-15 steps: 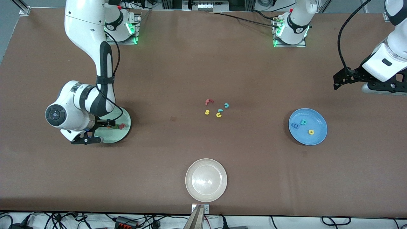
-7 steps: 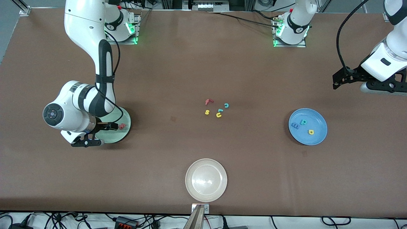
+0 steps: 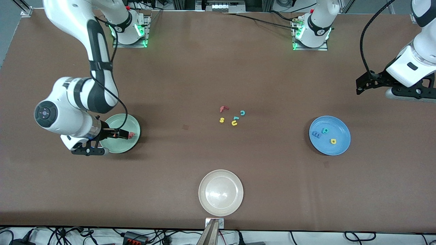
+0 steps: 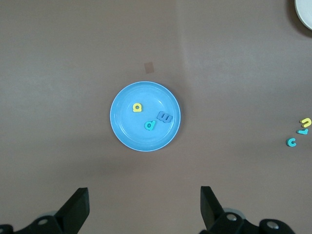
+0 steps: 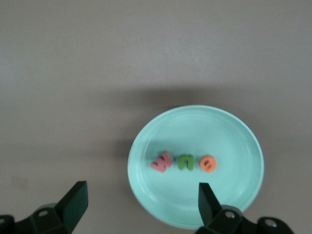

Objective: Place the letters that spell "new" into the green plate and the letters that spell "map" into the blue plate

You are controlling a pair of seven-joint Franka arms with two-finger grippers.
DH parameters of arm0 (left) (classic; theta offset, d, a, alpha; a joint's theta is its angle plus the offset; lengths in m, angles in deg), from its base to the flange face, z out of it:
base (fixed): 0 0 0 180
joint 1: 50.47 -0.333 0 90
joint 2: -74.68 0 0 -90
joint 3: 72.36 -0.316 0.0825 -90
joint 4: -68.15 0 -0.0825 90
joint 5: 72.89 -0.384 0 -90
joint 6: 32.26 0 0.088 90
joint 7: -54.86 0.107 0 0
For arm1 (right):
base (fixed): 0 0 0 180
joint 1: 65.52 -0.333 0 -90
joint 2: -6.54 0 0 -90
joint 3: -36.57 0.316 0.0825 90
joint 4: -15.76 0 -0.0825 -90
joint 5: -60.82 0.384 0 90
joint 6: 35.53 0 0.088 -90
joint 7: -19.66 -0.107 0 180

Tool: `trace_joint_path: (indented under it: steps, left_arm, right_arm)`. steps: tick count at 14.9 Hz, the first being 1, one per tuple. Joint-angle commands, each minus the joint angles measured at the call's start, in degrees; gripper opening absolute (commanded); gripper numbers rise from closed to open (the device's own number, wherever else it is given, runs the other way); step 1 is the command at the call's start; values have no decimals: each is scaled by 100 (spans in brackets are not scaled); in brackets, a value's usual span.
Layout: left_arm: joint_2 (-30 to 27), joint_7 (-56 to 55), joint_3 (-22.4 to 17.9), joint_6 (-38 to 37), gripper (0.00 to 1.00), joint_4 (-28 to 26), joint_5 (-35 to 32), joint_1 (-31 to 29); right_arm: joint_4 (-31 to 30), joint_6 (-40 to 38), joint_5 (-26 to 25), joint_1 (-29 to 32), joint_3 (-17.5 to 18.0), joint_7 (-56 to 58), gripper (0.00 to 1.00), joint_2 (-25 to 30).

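The green plate holds a red-pink w, a green n and an orange e in a row. My right gripper hangs open and empty over that plate's rim; in the front view this gripper covers part of the green plate. The blue plate holds a blue m, a teal p and a yellow a. My left gripper waits open, high over the table at the left arm's end, looking down on the blue plate.
A red f, teal c, yellow s, yellow u and another teal letter lie loose mid-table. A white-beige plate sits near the table's front edge.
My right arm has risen over the green plate, uncovering more of the plate. The left arm has barely moved.
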Motion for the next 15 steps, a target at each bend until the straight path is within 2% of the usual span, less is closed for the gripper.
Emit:
trace_joint_path:
  steps: [1, 6, 9, 10, 15]
  left_arm:
    - [62, 116, -41, -140, 100, 170, 43, 14]
    - [62, 116, -50, -149, 100, 170, 43, 22]
    - [62, 116, -50, -149, 100, 170, 43, 14]
    - [62, 116, -50, -149, 100, 170, 43, 14]
    - [62, 116, -41, -140, 100, 170, 43, 23]
  right_arm:
    - [101, -644, -784, 912, 856, -410, 100, 732]
    - [996, -2050, -1682, 2431, 1963, -411, 100, 1453]
    - [1174, -2124, -2060, 3346, 2728, -341, 100, 1857]
    - [1174, -2115, -2200, 3453, 2817, -314, 100, 2024]
    - [1305, -2623, -2210, 3498, 2678, -201, 100, 2455]
